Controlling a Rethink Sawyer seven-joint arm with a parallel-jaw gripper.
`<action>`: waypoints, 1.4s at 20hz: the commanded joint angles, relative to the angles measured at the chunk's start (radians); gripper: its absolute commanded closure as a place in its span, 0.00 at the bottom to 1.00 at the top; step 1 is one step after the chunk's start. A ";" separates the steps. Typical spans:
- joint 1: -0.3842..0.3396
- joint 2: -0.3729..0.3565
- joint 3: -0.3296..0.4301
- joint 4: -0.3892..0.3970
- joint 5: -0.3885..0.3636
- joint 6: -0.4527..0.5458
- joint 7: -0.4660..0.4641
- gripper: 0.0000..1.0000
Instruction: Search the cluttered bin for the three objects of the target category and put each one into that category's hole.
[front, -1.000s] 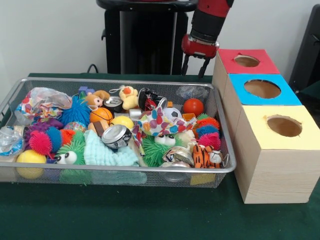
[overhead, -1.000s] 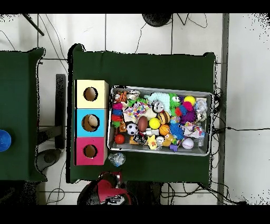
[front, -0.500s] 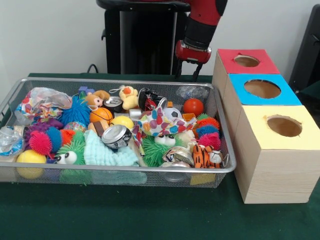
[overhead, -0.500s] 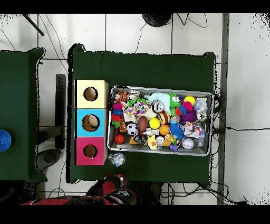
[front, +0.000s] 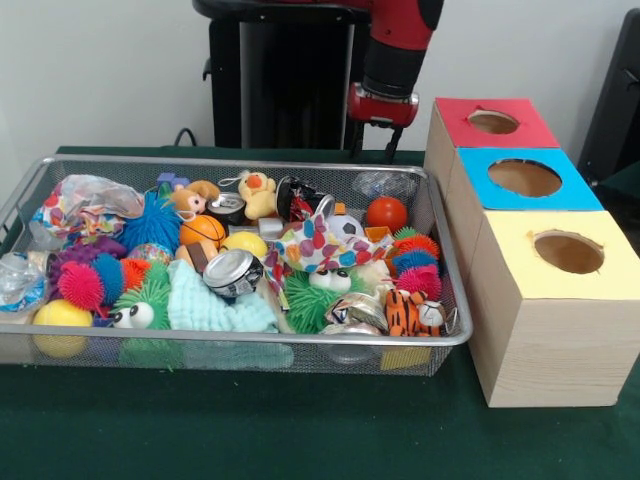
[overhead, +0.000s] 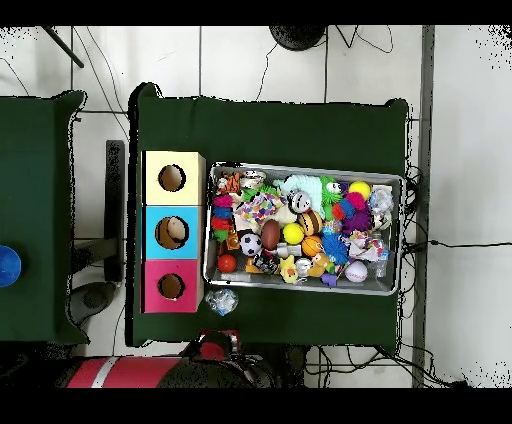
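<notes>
The cluttered bin (front: 250, 161), a silver wire mesh basket, sits on the green table, heaped with toys, balls and cans; it also shows in the overhead view (overhead: 403, 232). To its right stand three wooden boxes with a red hole (front: 493, 121), a blue hole (front: 524, 177) and a yellow hole (front: 568, 251). My gripper (front: 374, 148) hangs behind the bin's far right corner, beside the red box, open and empty. In the overhead view it (overhead: 215, 346) sits at the table's bottom edge. A crumpled clear wrapper (overhead: 221, 300) lies on the table just outside the bin.
In the bin are a red ball (front: 386, 213), a small basketball (front: 203, 230), a yellow ball (front: 61, 315), a dented can (front: 233, 272), a plush duck (front: 258, 193) and a tiger toy (front: 415, 313). A second green table (overhead: 35, 215) stands apart.
The gripper has moved left in the front view, away from the red box and back toward the pedestal. The arm has swung low along the overhead view's bottom edge. The bin's contents are unchanged.
</notes>
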 joint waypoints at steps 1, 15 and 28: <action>-0.047 0.056 0.201 -0.111 0.019 -0.123 0.346 0.00; 0.084 0.014 0.120 -0.047 0.122 -0.360 0.522 0.00; 0.186 0.073 0.058 -0.063 0.216 -0.463 0.570 0.00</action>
